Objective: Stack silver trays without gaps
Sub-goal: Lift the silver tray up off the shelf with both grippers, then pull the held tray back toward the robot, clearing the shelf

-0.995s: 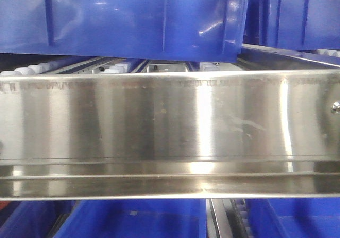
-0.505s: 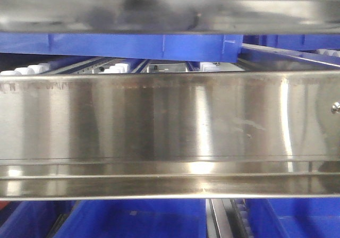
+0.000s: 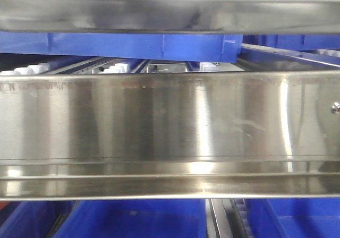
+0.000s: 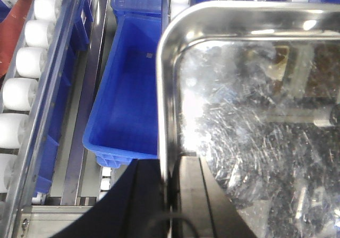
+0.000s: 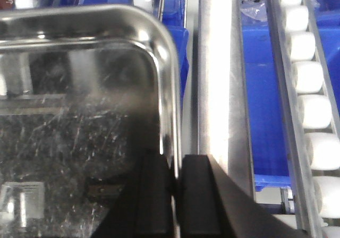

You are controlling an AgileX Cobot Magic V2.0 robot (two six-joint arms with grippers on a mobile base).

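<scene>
Two arms share one silver tray (image 3: 170, 12): left gripper (image 4: 169, 169) and right gripper (image 5: 175, 166) each pinch an opposite rim, the tray spanning level between them above the shelf rail (image 3: 170, 121); no second tray shows.

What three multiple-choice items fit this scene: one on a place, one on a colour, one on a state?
1. Where does the left gripper grip the silver tray?
A) its side rim B) its bottom centre C) nowhere
2. What colour is the bin seen beside the tray?
A) red B) blue C) green
3. The right gripper is:
A) open B) shut on the tray's rim C) holding a bin

Answers: 1A, it straddles the rim; 2B, plainly blue plastic; 3B, it pinches the rim from both sides.
</scene>
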